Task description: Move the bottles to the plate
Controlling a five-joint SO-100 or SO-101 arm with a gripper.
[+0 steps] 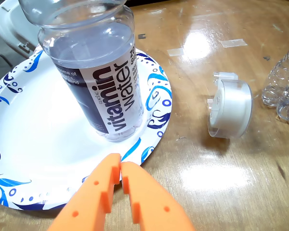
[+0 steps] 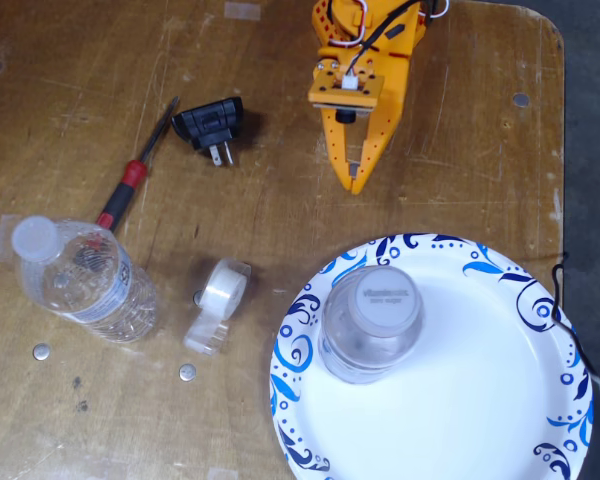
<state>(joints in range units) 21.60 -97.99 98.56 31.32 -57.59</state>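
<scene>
Wrist view: the orange tool (image 1: 120,166), fingers closed on nothing, sits at the bottom centre. A clear plastic vitamin-water bottle (image 1: 103,86) stands upright on the blue-swirled white paper plate (image 1: 33,144) at left.

Fixed view: a second crinkled clear bottle (image 2: 85,280) stands on the wooden desk (image 2: 270,215) at left, apart from the plate.

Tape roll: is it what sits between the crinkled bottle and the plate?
Yes. In the fixed view the tape roll lies on the table between the crinkled bottle and the plate; nothing else is there.
</scene>
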